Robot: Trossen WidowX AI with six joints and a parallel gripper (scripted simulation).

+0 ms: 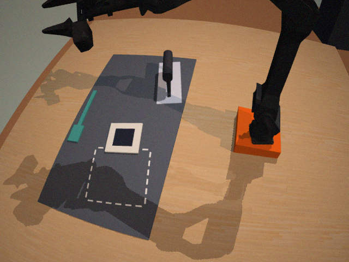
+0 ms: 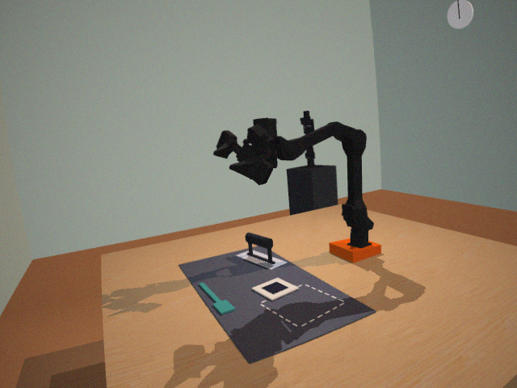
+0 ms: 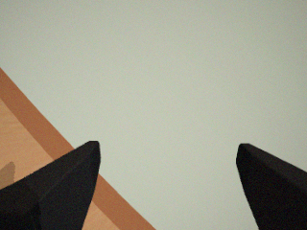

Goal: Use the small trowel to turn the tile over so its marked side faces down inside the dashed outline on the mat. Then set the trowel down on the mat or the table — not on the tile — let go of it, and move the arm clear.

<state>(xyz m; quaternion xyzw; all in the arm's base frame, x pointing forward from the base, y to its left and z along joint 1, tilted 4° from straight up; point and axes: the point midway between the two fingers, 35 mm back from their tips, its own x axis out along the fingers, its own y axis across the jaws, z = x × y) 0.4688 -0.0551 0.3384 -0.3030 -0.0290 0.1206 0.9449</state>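
The square cream tile (image 1: 108, 143) (image 2: 272, 296) lies flat on the dark mat (image 1: 132, 109) (image 2: 240, 288), its dark marked square facing up. Its near edge overlaps the far side of the dashed outline (image 1: 146, 182). A trowel with a pale flat plate and raised black handle (image 1: 167, 66) (image 2: 259, 240) rests on the mat's far end. A small flat teal tool (image 1: 76, 132) (image 2: 224, 306) with a thin handle lies near the mat's left edge. My gripper (image 1: 42, 17) (image 2: 222, 160) (image 3: 169, 151) is open and empty, high above the table's far left part.
The arm stands on an orange base (image 1: 257, 150) (image 2: 355, 252) to the right of the mat. A dark block (image 2: 312, 190) with another small arm on it stands beyond the table. The wrist view shows the table edge (image 3: 48, 139) and wall.
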